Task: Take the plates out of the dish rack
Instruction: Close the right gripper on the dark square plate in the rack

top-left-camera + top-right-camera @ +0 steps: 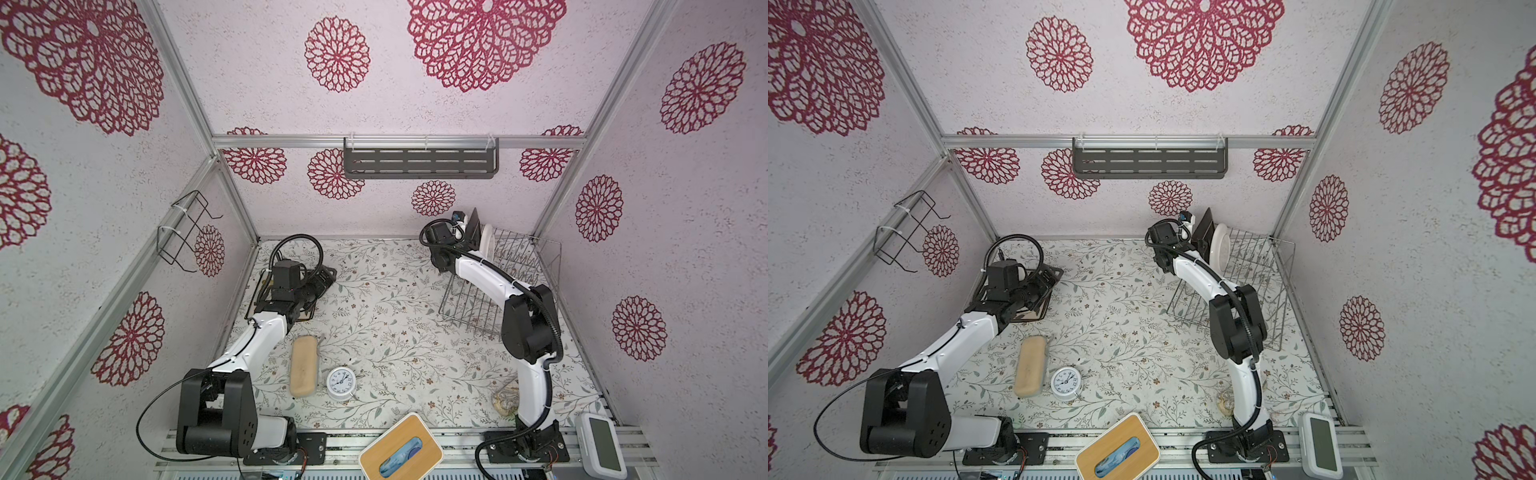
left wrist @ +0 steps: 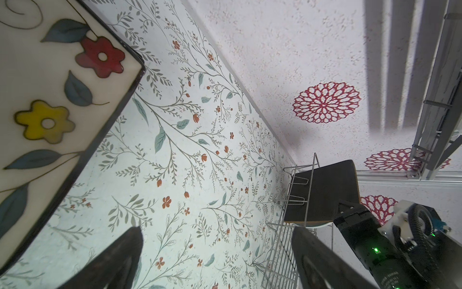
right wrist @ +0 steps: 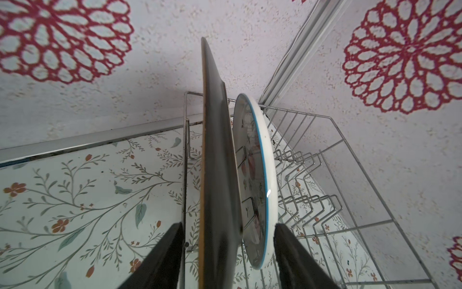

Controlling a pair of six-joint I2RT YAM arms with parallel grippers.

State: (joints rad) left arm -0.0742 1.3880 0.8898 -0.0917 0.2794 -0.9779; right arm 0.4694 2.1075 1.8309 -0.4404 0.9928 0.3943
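Floral worktop (image 3: 75, 187) below: my right fingers (image 3: 160, 260), apart, straddle the dark plate (image 3: 217, 162) and round plate (image 3: 260, 175) in the dish rack (image 1: 465, 307); closing may grab both. Idle left fingers (image 2: 120, 262) apart, empty.

Lab mock-up booth: aluminium frame (image 1: 291, 142), wallpapered panels (image 1: 249, 62).

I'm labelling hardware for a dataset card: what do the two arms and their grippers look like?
Both the left arm and right arm have glossy white links, boxy black joint housings and black corrugated cable conduit. Their fingers are black and tapered. A green light glows near the right arm's wrist.
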